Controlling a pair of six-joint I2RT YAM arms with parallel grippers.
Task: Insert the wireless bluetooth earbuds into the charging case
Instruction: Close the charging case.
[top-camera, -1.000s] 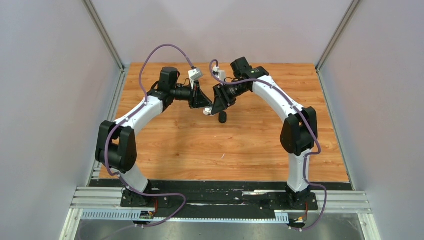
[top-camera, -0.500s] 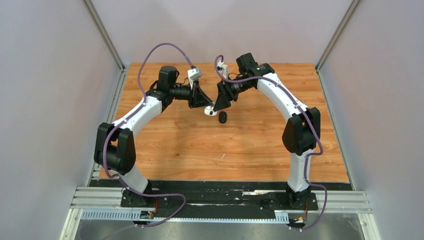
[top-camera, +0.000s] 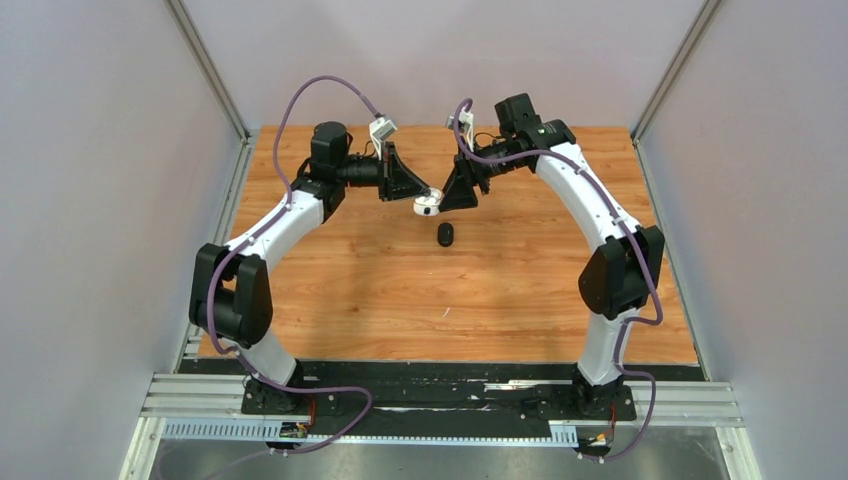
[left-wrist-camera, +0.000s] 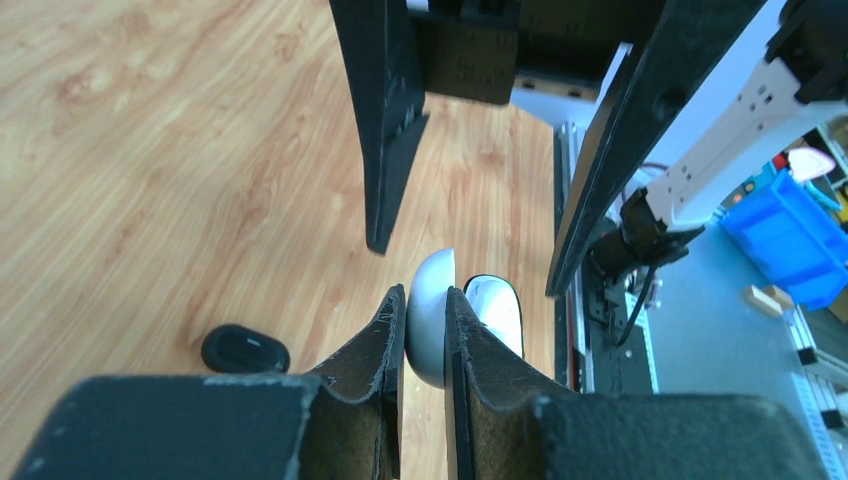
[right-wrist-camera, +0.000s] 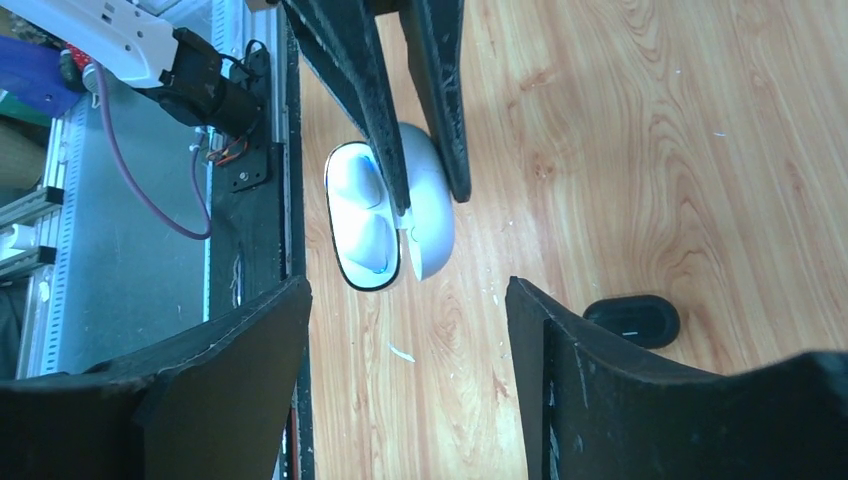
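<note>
Jaws of our left gripper (left-wrist-camera: 425, 300) clamp the open charging case (right-wrist-camera: 432, 235), we judge to present its wells to our right gripper (right-wrist-camera: 405, 290), whose jaws stand wide apart

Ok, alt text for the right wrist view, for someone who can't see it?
The left gripper, reaching from the top, is shut on one half of an open white charging case; its other half shows what look like two white earbuds seated. The right gripper stands open and empty in the foreground, a small black oval object on the wooden table beside it.
</note>
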